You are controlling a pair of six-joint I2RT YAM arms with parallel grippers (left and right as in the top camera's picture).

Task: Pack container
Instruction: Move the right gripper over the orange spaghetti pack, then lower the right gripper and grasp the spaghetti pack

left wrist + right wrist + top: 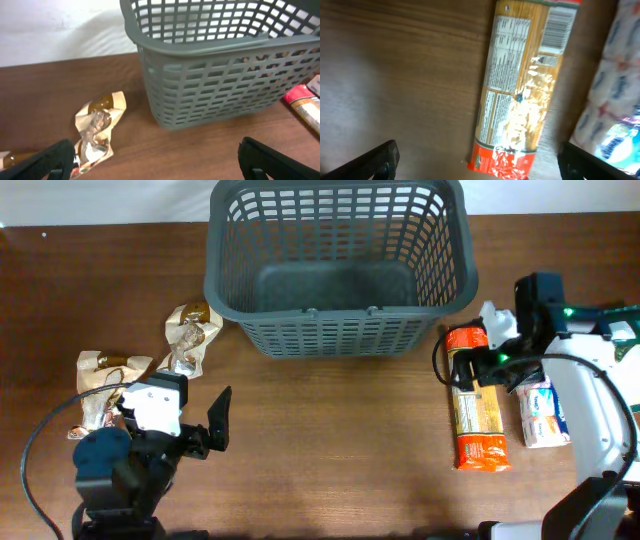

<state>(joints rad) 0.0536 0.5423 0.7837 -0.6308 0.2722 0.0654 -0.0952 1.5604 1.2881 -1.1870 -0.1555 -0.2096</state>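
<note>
The dark grey slotted basket [340, 265] stands at the back middle of the table and looks empty; it also shows in the left wrist view [225, 65]. My left gripper [205, 430] is open and empty at the front left, high over bare wood [160, 162]. A crumpled tan snack packet [190, 335] lies left of the basket [95, 132]. My right gripper [485, 365] is open above a long orange-and-red packet [475, 415], whose red end lies between the fingers [520, 105].
A second tan packet [105, 380] lies at the far left by the left arm. A white-and-blue packet [540, 415] lies right of the orange one [615, 100]. A green-and-white packet [625, 340] sits at the right edge.
</note>
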